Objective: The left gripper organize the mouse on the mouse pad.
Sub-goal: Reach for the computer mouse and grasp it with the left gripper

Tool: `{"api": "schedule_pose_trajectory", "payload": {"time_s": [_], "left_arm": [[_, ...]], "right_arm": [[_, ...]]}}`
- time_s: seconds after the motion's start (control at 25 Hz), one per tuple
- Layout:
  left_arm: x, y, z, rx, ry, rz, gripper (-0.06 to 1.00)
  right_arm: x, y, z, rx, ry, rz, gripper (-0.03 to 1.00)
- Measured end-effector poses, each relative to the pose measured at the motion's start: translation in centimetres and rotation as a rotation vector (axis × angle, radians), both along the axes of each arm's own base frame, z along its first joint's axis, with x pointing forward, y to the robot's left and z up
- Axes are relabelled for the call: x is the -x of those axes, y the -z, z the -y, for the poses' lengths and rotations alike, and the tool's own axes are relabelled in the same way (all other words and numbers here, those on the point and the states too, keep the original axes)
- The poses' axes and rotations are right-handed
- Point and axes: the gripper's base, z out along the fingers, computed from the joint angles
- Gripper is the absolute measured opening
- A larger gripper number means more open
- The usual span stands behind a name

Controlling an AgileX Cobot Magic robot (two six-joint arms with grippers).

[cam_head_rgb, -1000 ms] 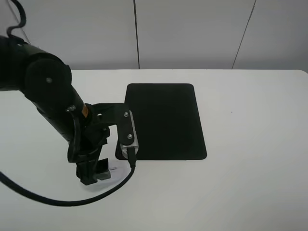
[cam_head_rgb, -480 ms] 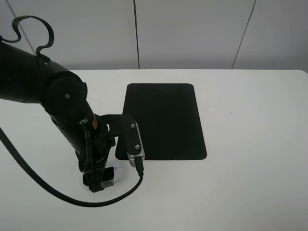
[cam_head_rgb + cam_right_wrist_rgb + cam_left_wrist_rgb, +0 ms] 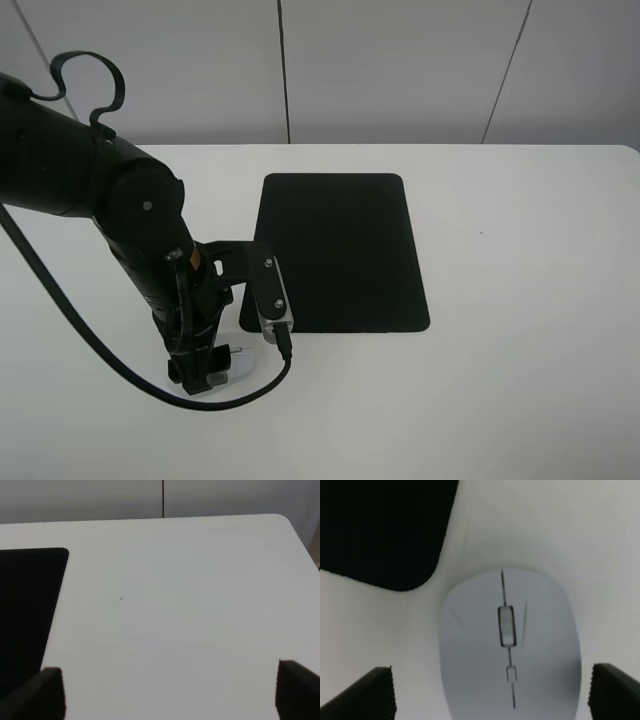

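The white mouse [image 3: 510, 645] lies on the white table just off the near left corner of the black mouse pad [image 3: 340, 250], apart from it. In the left wrist view the pad's rounded corner [image 3: 380, 525] shows beside the mouse. My left gripper [image 3: 492, 692] is open and straddles the mouse, with one black finger [image 3: 367, 695] on each side and a gap between each finger and the mouse. From the high view the left gripper [image 3: 205, 375] hides most of the mouse [image 3: 241, 363]. My right gripper [image 3: 170, 692] is open over bare table with nothing in it.
The white table [image 3: 520, 300] spreads right of the pad. The arm's silver-grey block [image 3: 276, 312] and its black cable [image 3: 250, 388] hang over the pad's near left edge. A grey wall stands behind the table.
The left arm has swung and lowered its gripper around the mouse. The silver block has shifted slightly toward the front. The mouse and pad have not moved.
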Motion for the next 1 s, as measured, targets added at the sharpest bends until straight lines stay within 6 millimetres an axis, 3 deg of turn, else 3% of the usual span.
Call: {"api": "schedule_pose_trajectory", "payload": {"time_s": [1.0], "left_arm": [[0.45, 1.04, -0.32, 0.003, -0.023, -0.013, 0.79]], "right_arm": [[0.00, 0.00, 0.00, 0.000, 0.000, 0.000, 0.83]]}}
